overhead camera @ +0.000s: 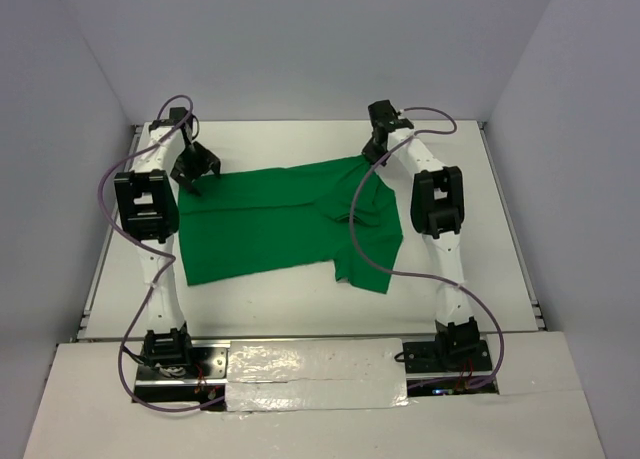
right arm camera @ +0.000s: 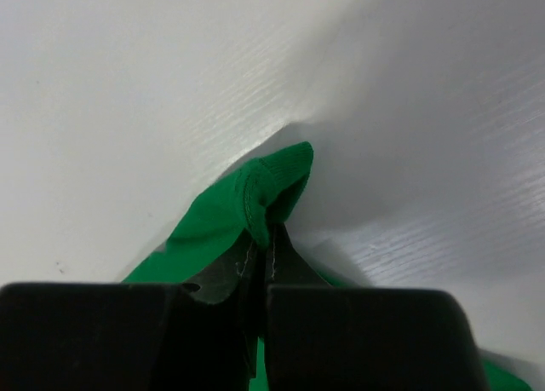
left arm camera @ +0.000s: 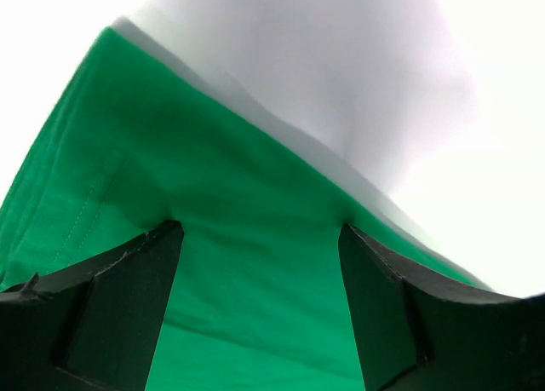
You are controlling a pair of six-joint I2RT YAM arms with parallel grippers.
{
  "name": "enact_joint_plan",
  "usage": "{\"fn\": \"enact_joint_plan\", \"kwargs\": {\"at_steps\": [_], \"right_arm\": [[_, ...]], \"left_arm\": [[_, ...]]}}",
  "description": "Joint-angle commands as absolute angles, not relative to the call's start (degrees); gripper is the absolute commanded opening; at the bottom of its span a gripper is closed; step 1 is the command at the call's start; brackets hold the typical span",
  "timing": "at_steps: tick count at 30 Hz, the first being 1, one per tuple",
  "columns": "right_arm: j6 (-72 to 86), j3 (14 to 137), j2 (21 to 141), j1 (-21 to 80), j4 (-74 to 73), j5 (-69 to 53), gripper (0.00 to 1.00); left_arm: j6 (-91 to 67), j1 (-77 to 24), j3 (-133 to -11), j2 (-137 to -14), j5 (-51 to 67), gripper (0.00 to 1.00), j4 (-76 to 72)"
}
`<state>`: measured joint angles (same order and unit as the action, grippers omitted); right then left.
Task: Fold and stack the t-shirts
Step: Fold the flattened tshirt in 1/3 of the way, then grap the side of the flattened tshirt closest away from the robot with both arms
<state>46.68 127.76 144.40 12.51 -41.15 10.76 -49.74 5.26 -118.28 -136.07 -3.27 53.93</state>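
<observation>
**Top external view:** A green t-shirt [overhead camera: 270, 229] lies spread across the middle of the white table [overhead camera: 470, 269]. Its body stretches to the left, and one short sleeve points toward the lower right of the frame. The left gripper [overhead camera: 196, 174] sits in the upper left, at the shirt's far left corner, with its two fingers set apart. The right gripper [overhead camera: 374, 154] is in the upper centre-right, down on the shirt's far right edge. From this height I cannot tell how its jaws stand. A purple cable [overhead camera: 352, 234] from the right arm trails over the right part of the cloth.

**Left wrist view:** The left gripper [left arm camera: 260, 233] is spread wide. One of its black fingers [left arm camera: 128, 297] is at the lower left of the frame and the other at the lower right. Nothing is clamped between them. The green t-shirt [left arm camera: 238, 178] fills the gap and the left half of the frame, showing a stitched hem line on the left. Its straight edge runs diagonally from the upper left to the lower right. Past that edge, the table [left arm camera: 494, 178] fills the right side.

**Right wrist view:** The right gripper [right arm camera: 262, 242] is pressed together at the bottom centre, pinching a raised fold of the green t-shirt [right arm camera: 255, 195]. A thick stitched edge of the cloth curls up just above the fingertips. The ridged white table [right arm camera: 128, 110] fills the rest of the frame.
</observation>
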Motion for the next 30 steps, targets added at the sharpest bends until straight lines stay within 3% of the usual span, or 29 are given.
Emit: {"fn": "enact_joint_plan", "kwargs": {"at_steps": [1,3,5,6,7,9,10,14,18,22,25,30], "right_arm": [[48.34,130.95,146.33,10.72,-40.69,12.57,0.00],[47.82,134.02,148.09,10.55,-41.83,11.95,0.00],[47.20,134.83,148.19,10.37,-42.10,12.04,0.09],[46.59,133.87,147.66,10.37,-40.97,12.04,0.16],[46.32,132.55,146.70,10.37,-40.09,11.87,0.35],[45.79,128.25,143.27,10.37,-38.24,11.43,0.54],[45.53,126.49,140.65,10.28,-38.06,11.51,0.71],[43.60,124.54,132.56,10.28,-38.41,12.39,0.93],[40.71,119.55,121.40,10.37,-37.54,13.97,0.99],[37.80,98.35,102.29,10.98,-31.39,12.58,0.97],[34.46,83.82,91.63,14.14,-27.25,13.35,0.93],[35.15,66.06,81.68,24.49,-27.07,12.92,0.94]], "left_arm": [[-50.62,5.19,-124.44,-141.06,-0.89,0.86,50.80],[-50.45,4.92,-127.87,-142.29,-0.44,0.86,51.50],[-50.19,4.66,-129.02,-141.51,-1.14,0.86,52.29],[-49.92,4.48,-128.68,-140.72,-1.40,0.86,52.12],[-49.83,4.48,-128.06,-139.67,-1.84,0.87,51.86],[-49.66,4.31,-126.48,-136.07,-2.11,0.90,51.16],[-49.57,4.22,-126.39,-134.84,-2.28,0.92,51.33],[-47.91,4.22,-129.01,-126.24,-6.05,0.97,53.35],[-46.06,4.48,-126.05,-115.86,-11.40,0.99,55.28],[-45.09,4.66,-106.66,-101.37,-14.41,0.98,53.01],[-43.59,4.66,-82.71,-87.41,-15.90,0.97,48.79],[-47.36,4.92,-59.03,-75.79,-10.82,0.96,45.36]]}}
